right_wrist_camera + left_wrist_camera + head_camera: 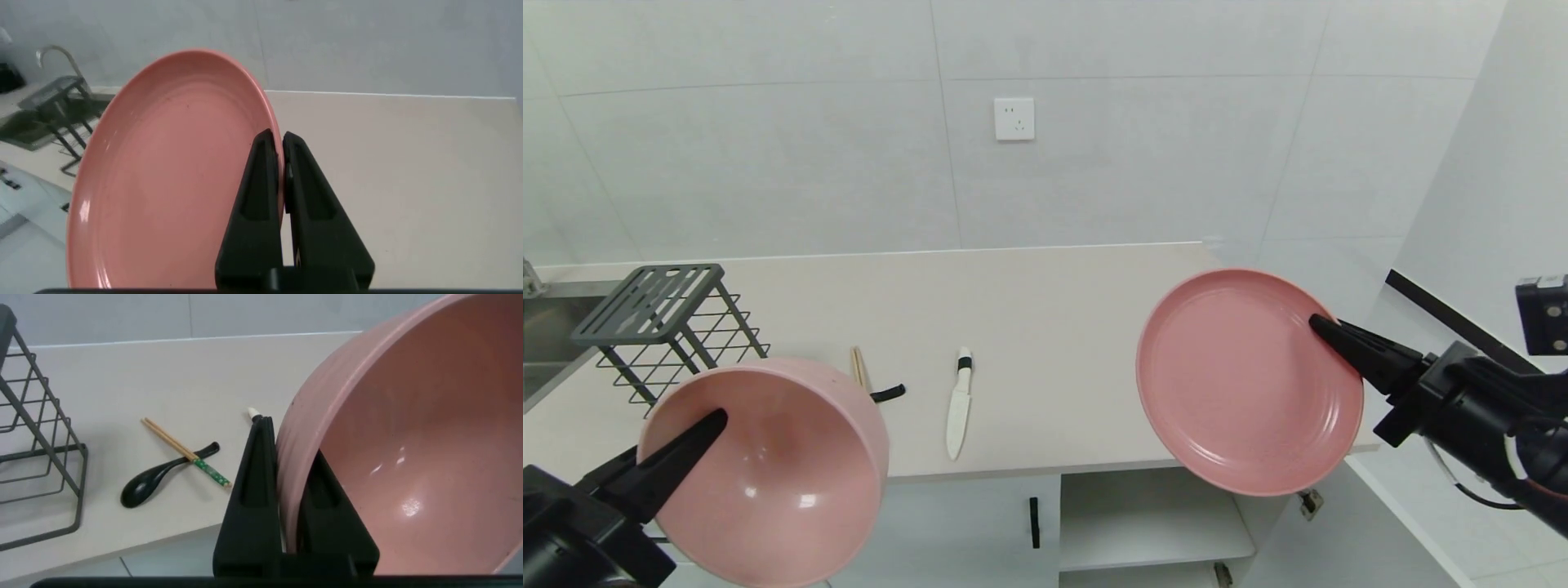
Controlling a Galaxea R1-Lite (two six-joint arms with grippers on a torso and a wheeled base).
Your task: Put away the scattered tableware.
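Observation:
My left gripper (715,420) is shut on the rim of a pink bowl (776,482), held tilted in the air in front of the counter's front left; the clamped bowl rim (290,469) stands between its fingers (260,469). My right gripper (1319,324) is shut on the rim of a pink plate (1241,380), held on edge above the counter's right end; the plate (163,171) faces the wrist camera. On the counter lie a white knife (959,403), wooden chopsticks (186,452) and a black spoon (155,478).
A dark wire rack (666,322) stands at the counter's left, beside a sink (543,343). Below the counter (1054,302) is an open cabinet shelf (1143,523) next to a closed door. A tiled wall with a socket (1014,118) runs behind.

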